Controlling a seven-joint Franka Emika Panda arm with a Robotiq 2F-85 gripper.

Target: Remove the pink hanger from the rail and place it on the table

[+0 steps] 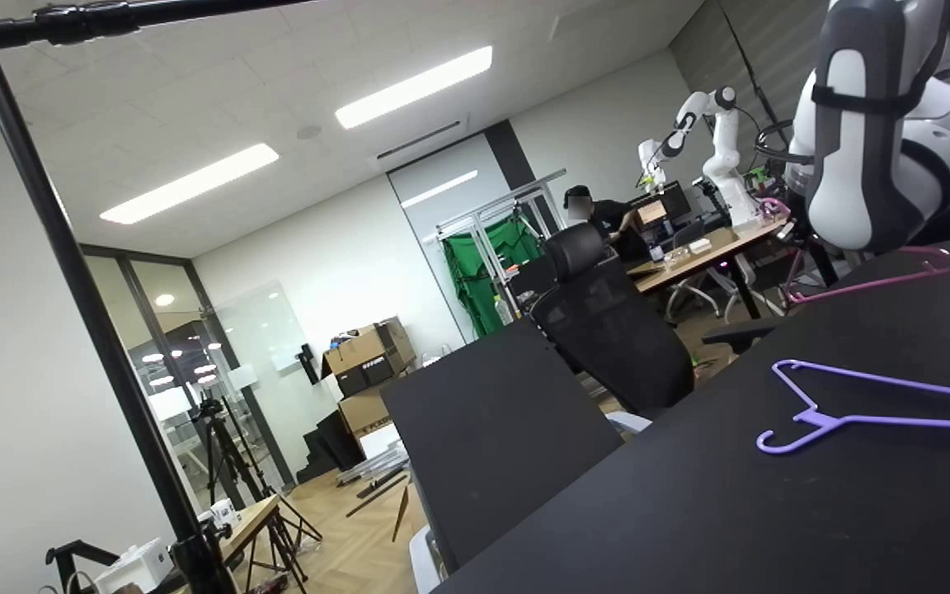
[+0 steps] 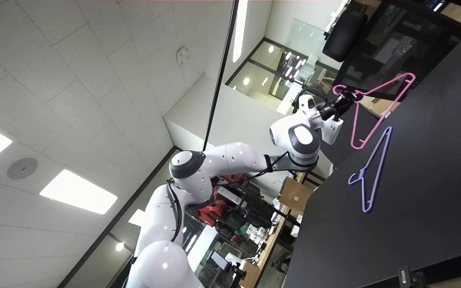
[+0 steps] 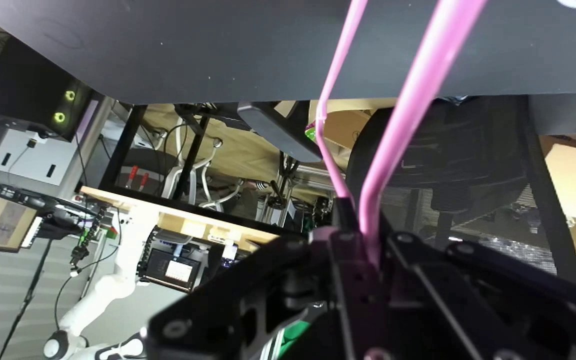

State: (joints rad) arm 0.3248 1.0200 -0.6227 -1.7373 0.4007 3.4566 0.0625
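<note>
The pink hanger (image 2: pixel 381 117) is in my gripper (image 2: pixel 356 97), held near its neck, with the hook sticking out past the fingers. In the wrist view its pink rods (image 3: pixel 408 110) run from between the fingertips (image 3: pixel 362 220) up across the picture in front of the black table (image 3: pixel 218 55). In an exterior view the hanger (image 1: pixel 871 285) shows at the table's far edge (image 1: pixel 731 511), clear of the rail; my gripper is hidden there behind the arm. The table also fills the right of an exterior view (image 2: pixel 426 192). I cannot tell whether the hanger touches the table.
A purple hanger (image 2: pixel 378 172) lies flat on the table near the pink one; it also shows in an exterior view (image 1: pixel 821 422). A black office chair (image 1: pixel 619 330) stands at the table's edge. A black pole frame (image 1: pixel 87 280) stands at the side.
</note>
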